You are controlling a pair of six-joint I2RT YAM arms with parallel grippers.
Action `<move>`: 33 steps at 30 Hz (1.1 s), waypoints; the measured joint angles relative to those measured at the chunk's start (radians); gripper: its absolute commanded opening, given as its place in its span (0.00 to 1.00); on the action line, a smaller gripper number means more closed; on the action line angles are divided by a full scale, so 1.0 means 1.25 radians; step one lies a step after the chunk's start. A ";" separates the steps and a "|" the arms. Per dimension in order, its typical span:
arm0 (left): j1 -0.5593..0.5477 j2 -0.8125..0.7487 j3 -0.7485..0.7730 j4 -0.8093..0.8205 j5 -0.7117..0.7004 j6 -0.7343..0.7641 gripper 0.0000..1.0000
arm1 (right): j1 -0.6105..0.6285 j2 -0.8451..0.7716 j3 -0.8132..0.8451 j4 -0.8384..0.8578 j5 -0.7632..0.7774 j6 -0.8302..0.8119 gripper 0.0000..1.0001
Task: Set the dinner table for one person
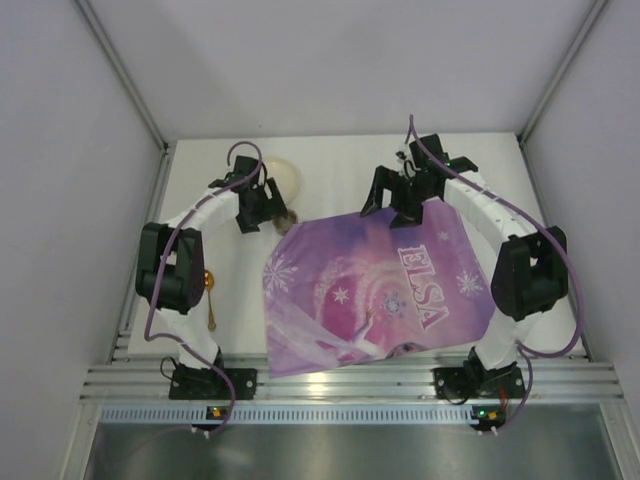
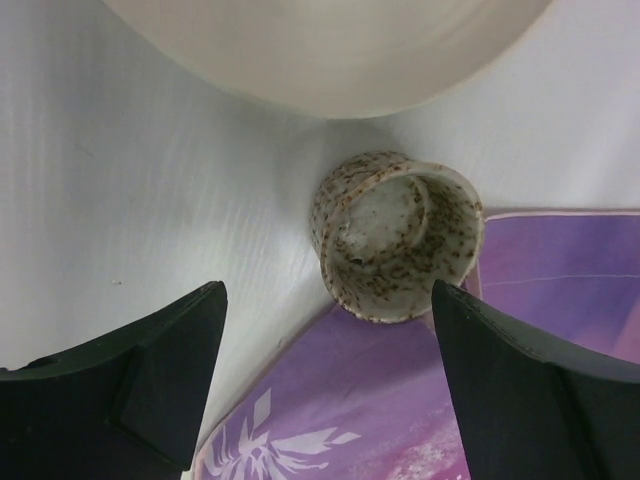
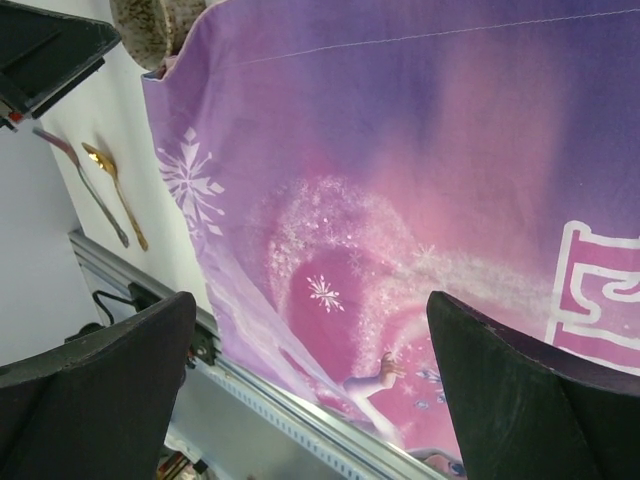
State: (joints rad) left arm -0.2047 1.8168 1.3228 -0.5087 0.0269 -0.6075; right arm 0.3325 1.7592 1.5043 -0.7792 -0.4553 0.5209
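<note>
The dinner table (image 1: 340, 165) is a white top with a purple ELSA placemat (image 1: 380, 290) lying askew on it. A speckled cup (image 2: 395, 235) rests at the placemat's far left corner (image 2: 400, 400), its mouth turned toward the left wrist camera. My left gripper (image 2: 328, 300) is open, and the cup is just beyond its fingertips, not between them. A cream plate (image 2: 330, 50) lies right behind the cup. My right gripper (image 3: 310, 310) hangs open above the placemat (image 3: 400, 200) and holds nothing. In the top view it (image 1: 400, 205) is over the mat's far edge.
A gold spoon (image 3: 115, 190) and a second, greyish utensil (image 3: 85, 190) lie on the table left of the placemat. The ribbed aluminium rail (image 1: 350, 385) runs along the near edge, and the placemat's near edge reaches it. Grey walls close in both sides.
</note>
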 measured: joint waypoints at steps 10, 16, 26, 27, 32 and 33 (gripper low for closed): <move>-0.021 0.097 0.055 -0.028 -0.054 -0.003 0.49 | -0.027 0.000 -0.020 -0.002 0.001 -0.018 1.00; -0.021 0.153 0.147 -0.055 -0.083 0.013 0.05 | -0.038 0.000 -0.057 -0.007 0.002 -0.026 1.00; -0.025 0.214 0.283 -0.135 -0.189 0.096 0.00 | -0.068 -0.013 -0.091 -0.011 0.002 -0.038 0.99; -0.025 0.214 0.290 -0.144 -0.200 0.105 0.00 | -0.070 -0.017 -0.095 -0.012 0.002 -0.039 1.00; -0.024 0.211 0.326 -0.175 -0.221 0.136 0.00 | -0.074 -0.028 -0.099 -0.012 0.002 -0.040 1.00; -0.024 0.206 0.331 -0.175 -0.213 0.139 0.00 | -0.074 -0.031 -0.099 -0.012 0.002 -0.040 1.00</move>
State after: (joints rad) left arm -0.2352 2.0743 1.7359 -0.7277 -0.2398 -0.4339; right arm 0.2401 1.7206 1.3808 -0.7940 -0.4530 0.4709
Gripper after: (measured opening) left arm 0.046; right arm 0.996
